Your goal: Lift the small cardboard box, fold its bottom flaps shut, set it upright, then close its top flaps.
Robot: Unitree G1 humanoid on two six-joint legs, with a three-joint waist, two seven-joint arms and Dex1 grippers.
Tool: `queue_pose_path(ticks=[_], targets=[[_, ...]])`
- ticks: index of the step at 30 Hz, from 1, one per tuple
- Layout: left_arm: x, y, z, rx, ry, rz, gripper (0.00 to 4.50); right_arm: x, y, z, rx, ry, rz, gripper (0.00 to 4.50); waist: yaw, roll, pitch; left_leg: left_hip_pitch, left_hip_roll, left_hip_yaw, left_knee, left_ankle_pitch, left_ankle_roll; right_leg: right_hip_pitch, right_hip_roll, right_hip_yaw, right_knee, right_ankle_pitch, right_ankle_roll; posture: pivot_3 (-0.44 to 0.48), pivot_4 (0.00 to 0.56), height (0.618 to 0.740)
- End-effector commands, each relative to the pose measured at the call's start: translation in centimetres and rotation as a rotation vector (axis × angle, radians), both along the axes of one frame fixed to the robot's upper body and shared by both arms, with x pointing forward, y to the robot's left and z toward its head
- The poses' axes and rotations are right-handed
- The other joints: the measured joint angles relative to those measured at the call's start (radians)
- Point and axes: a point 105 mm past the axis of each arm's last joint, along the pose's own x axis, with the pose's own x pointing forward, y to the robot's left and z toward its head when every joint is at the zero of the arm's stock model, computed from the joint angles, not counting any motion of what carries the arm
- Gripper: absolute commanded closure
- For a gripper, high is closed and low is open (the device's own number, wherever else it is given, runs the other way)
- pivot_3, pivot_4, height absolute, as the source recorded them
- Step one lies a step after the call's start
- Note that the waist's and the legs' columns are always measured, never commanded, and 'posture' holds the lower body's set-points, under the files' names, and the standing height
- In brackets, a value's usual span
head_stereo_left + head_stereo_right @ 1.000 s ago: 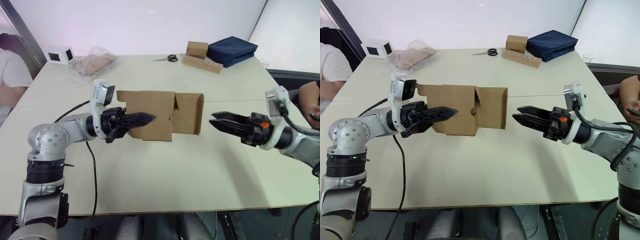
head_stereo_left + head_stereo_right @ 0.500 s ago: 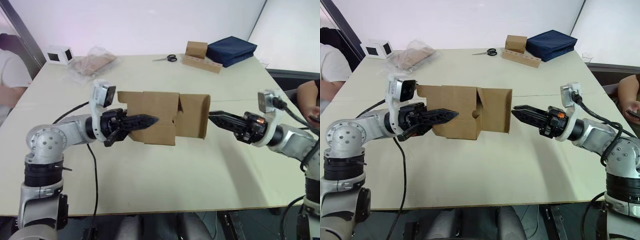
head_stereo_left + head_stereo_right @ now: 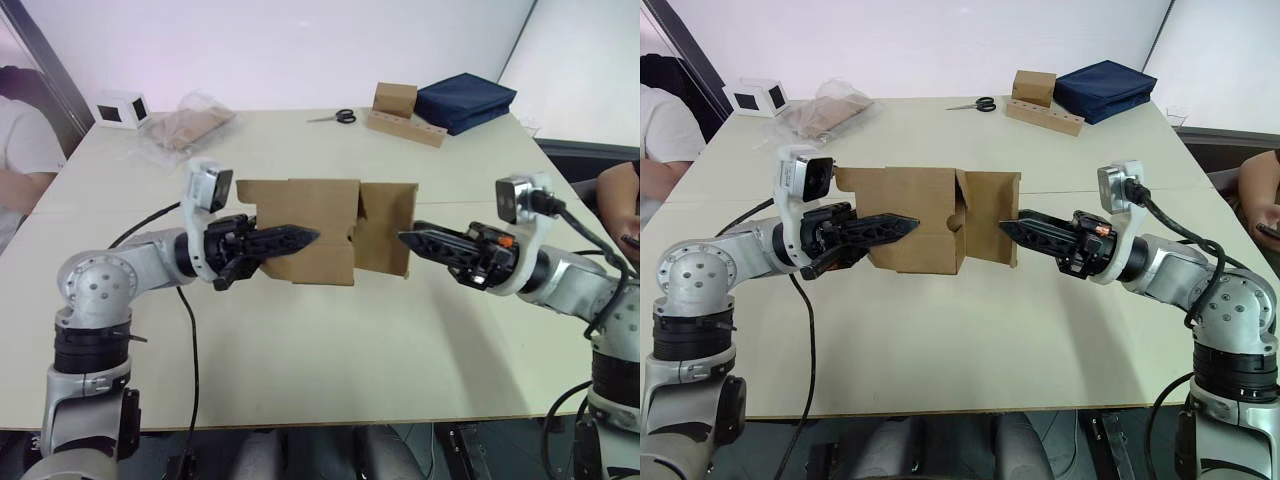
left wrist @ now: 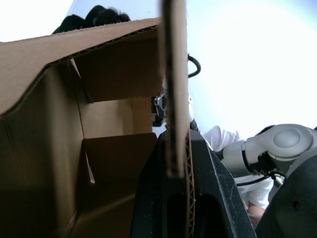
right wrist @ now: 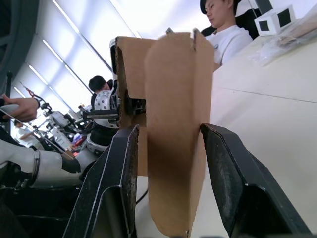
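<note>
The small cardboard box (image 3: 310, 225) hangs on its side above the table (image 3: 330, 350), with its open ends facing left and right. My left gripper (image 3: 305, 237) is shut on the box's near wall, and the corrugated edge sits clamped between the fingers (image 4: 148, 193). At the box's right end a flap (image 5: 176, 124) sticks out. My right gripper (image 3: 405, 238) is open, with one finger on each side of that flap (image 3: 990, 215). Inside the box, folded inner flaps (image 4: 114, 153) show.
At the table's far side lie a white cube (image 3: 118, 108), a plastic bag (image 3: 188, 125), scissors (image 3: 338, 117), a taller brown box (image 3: 395, 100) on a cardboard strip (image 3: 405, 128), and a navy bag (image 3: 465, 100). A person (image 3: 20, 150) sits left; an arm (image 3: 618, 195) shows right.
My right gripper has moved left to the box, and its open fingers now straddle the right-end flap. The left gripper keeps its hold, with the box nearly still.
</note>
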Motion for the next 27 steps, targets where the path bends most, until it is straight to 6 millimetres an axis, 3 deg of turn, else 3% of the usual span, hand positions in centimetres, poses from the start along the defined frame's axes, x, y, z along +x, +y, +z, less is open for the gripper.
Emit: queue_pose_path(ticks=[1, 7, 27], targets=[[0.1, 0.4, 0.8, -0.021, -0.031, 0.020, 4.50, -1.6, 0.8, 1.8, 0.020, -0.065, 0.056, 2.47, 0.000, 0.000, 0.000, 0.000, 0.000, 0.000, 0.000, 0.000, 0.000, 0.000, 0.000, 0.000, 0.000, 0.000, 0.000, 0.000, 0.150, 0.740], [0.4, 0.5, 0.6, -0.021, -0.027, 0.034, 4.50, -2.5, 1.1, 2.1, 0.011, -0.065, 0.060, 2.47, 0.000, 0.000, 0.000, 0.000, 0.000, 0.000, 0.000, 0.000, 0.000, 0.000, 0.000, 0.000, 0.000, 0.000, 0.000, 0.000, 0.150, 0.740], [0.3, -0.3, 0.8, -0.046, -0.031, 0.028, 4.50, -0.4, 1.6, 0.2, -0.075, -0.086, -0.075, 2.47, 0.000, 0.000, 0.000, 0.000, 0.000, 0.000, 0.000, 0.000, 0.000, 0.000, 0.000, 0.000, 0.000, 0.000, 0.000, 0.000, 0.150, 0.740]])
